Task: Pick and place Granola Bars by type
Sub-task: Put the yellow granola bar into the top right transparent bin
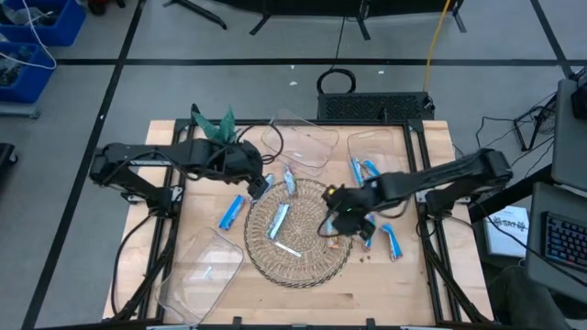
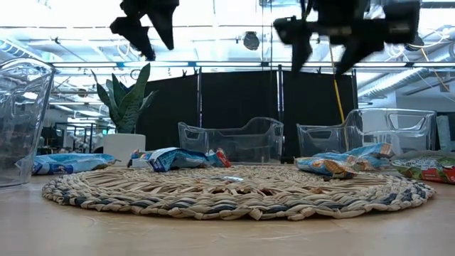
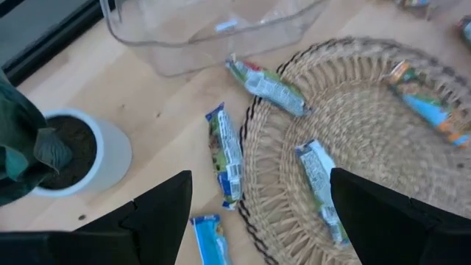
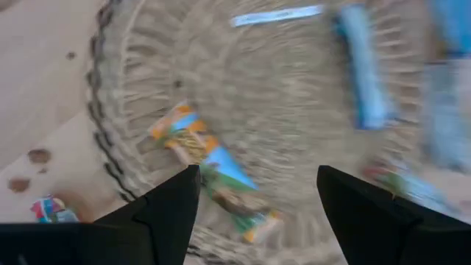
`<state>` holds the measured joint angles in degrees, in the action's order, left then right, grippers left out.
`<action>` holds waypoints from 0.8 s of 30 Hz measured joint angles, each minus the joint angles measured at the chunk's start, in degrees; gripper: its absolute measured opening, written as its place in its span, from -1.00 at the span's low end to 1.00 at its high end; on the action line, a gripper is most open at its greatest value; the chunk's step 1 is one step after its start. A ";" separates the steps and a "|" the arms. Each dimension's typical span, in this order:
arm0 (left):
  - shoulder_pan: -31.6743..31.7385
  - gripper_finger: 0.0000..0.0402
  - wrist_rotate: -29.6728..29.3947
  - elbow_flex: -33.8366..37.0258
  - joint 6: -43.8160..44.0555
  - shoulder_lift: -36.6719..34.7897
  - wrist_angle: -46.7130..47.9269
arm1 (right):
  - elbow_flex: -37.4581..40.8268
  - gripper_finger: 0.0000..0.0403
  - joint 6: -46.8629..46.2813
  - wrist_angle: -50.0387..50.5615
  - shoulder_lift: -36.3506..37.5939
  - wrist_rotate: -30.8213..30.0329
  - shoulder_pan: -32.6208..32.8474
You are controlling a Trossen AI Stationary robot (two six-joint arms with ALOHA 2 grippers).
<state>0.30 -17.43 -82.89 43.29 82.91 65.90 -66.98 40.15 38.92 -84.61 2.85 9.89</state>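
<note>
While the right tool hangs over the near-right edge of the round woven straw mat, its 2 dark fingers spread wide and holding nothing, the step in hand looks like picking the orange-and-blue wrapped granola bar lying just ahead of it. That bar rests on the mat's outer rings, at an angle to the gap between the fingers, so the wrist would do well to turn until the fingers straddle its narrow width. Come down gently; the weave is uneven and a wrapper slides easily.

The left tool waits above the mat's far-left edge, also wide open and empty, with 3 silvery-blue wrapped bars below it. More bright blue bars lie on the wooden surface on both sides of the mat. Clear plastic bins stand near and far; which type belongs where I cannot tell.
</note>
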 joint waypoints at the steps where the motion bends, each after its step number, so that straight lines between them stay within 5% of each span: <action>1: 0.00 0.61 0.00 0.08 0.00 0.00 0.23 | 0.00 0.33 0.98 0.02 -1.71 0.63 0.00; 8: 0.00 0.61 1.02 -0.03 -0.26 -0.11 0.19 | 0.04 0.33 8.76 0.40 -12.01 1.85 -0.02; 17: -0.74 0.61 1.99 -0.03 -1.08 -0.17 0.20 | 5.92 0.30 12.05 -9.81 -15.77 1.78 -0.47; 24: -0.79 0.61 2.05 -0.03 -2.35 -0.17 0.45 | 8.69 -0.06 12.66 -10.76 -15.72 1.70 -0.46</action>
<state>-0.49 -15.38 -82.91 40.94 82.74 66.35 -58.29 52.81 28.16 -100.32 4.55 9.43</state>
